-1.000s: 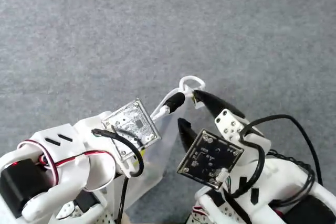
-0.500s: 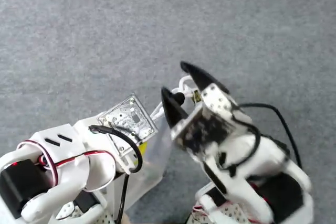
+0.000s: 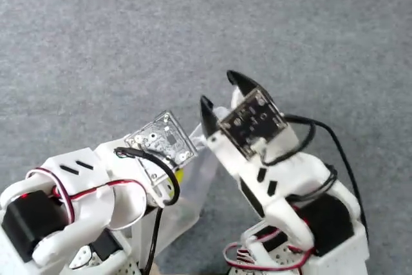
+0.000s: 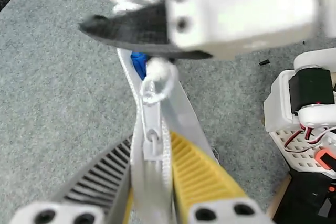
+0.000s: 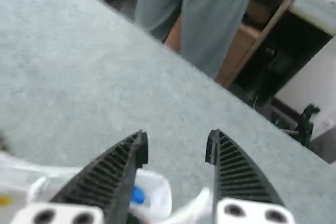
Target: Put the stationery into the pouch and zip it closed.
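A translucent pouch (image 3: 193, 188) lies on the grey table between the two arms. In the left wrist view my left gripper (image 4: 151, 141) is shut on the pouch's zip edge (image 4: 149, 174), just behind the zip slider (image 4: 153, 142) and its white cord loop (image 4: 157, 83). A blue item (image 4: 138, 64) shows inside the pouch. My right gripper (image 3: 219, 89) stands open above the pouch's far end, holding nothing. Its black finger (image 4: 137, 25) hangs over the cord. From the right wrist, the open right gripper (image 5: 177, 135) is above the blue item (image 5: 137, 196).
The grey table (image 3: 129, 43) stretches bare to the far edge and to both sides. Both arm bases crowd the near edge, and a black cable (image 3: 168, 178) loops beside the left wrist.
My right arm has swung left and up from beside the pouch, and its open gripper now covers the cord loop in the high view. My left arm has barely moved.
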{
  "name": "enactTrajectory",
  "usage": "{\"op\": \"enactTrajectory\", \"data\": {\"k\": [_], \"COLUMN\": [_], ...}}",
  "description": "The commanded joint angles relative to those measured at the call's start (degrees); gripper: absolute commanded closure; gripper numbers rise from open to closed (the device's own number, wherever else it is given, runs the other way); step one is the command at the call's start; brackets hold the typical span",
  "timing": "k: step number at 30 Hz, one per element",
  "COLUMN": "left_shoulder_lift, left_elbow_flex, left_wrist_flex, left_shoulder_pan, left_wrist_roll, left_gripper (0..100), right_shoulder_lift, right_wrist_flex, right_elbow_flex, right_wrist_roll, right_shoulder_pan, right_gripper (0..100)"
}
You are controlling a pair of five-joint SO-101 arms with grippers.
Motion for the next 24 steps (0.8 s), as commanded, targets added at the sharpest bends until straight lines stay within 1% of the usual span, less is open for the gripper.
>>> {"op": "enactTrajectory", "data": {"k": [1,5,7,10,12,14,19,22,24], "left_shoulder_lift": [-0.09,0.0,0.0,0.0,0.0,-0.26,0.0,0.0,0.0], "left_elbow_flex": [-0.13,-0.04,0.57,2.33,3.91,5.23,5.85,5.85,5.85], "left_wrist_flex": [-1.67,-2.99,-4.13,-5.01,-6.68,-8.62,-11.25,-11.16,-10.99], "left_shoulder_pan": [0.57,-3.21,-5.05,-6.02,-6.2,-6.64,-9.27,-9.01,-9.01], "left_wrist_roll": [0.09,0.18,0.18,0.44,2.55,4.66,6.15,6.15,6.15], "left_gripper": [97,97,97,97,97,97,97,97,97], "right_shoulder_lift": [0.31,-1.63,-3.21,-5.23,-6.37,-6.81,-7.34,-7.34,-7.34], "right_wrist_flex": [6.59,11.69,12.57,12.75,13.63,17.05,23.91,25.41,25.23], "right_elbow_flex": [-5.93,-9.71,-10.33,-10.68,-11.56,-13.67,-15.78,-12.62,-9.19], "right_wrist_roll": [-0.53,-0.53,-0.53,-0.53,-0.53,-0.7,-0.88,-0.79,-0.44], "right_shoulder_pan": [0.79,0.79,0.79,0.79,0.79,0.44,-5.01,-9.23,-10.64], "right_gripper": [79.7,79.7,79.7,79.7,79.7,79.7,79.7,79.4,79.4]}}
